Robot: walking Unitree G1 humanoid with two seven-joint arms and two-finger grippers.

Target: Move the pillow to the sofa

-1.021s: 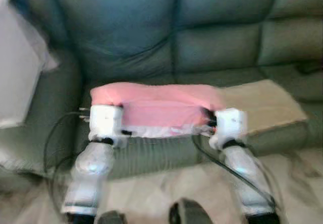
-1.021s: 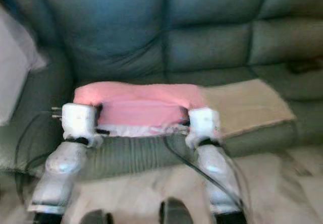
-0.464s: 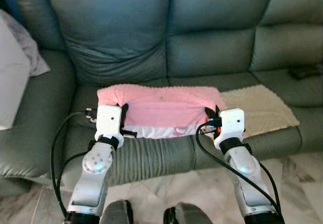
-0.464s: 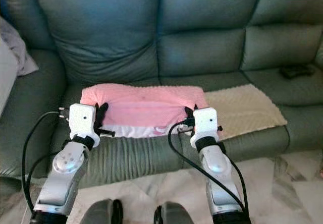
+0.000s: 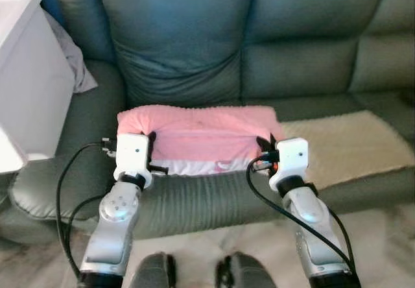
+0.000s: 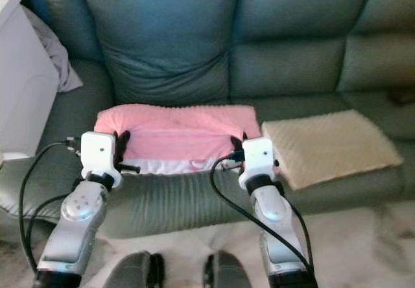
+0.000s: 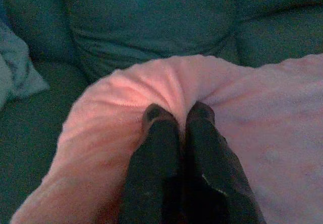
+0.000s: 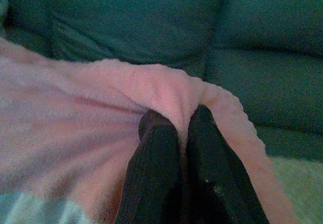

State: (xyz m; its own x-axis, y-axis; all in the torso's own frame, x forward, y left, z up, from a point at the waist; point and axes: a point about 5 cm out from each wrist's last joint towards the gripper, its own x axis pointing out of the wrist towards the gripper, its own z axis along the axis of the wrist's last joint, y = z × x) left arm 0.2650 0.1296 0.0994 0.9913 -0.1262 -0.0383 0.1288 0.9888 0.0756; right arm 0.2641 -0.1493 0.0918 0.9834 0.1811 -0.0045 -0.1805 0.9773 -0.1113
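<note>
The fluffy pink rectangular pillow (image 5: 198, 132) is held up in the air in front of the grey-green leather sofa (image 5: 181, 48), left tool (image 7: 177, 114) and right tool (image 8: 176, 118) each clamped on one end.

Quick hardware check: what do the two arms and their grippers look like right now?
Both arms are silver, ending in white boxy wrist housings. Left gripper and right gripper each have two long black fingers. Black cables loop from each wrist down along the forearms.

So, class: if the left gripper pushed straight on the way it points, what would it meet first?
The left gripper already pinches the fluffy pink pillow; beyond that, probably the dark green leather sofa's backrest.
</note>
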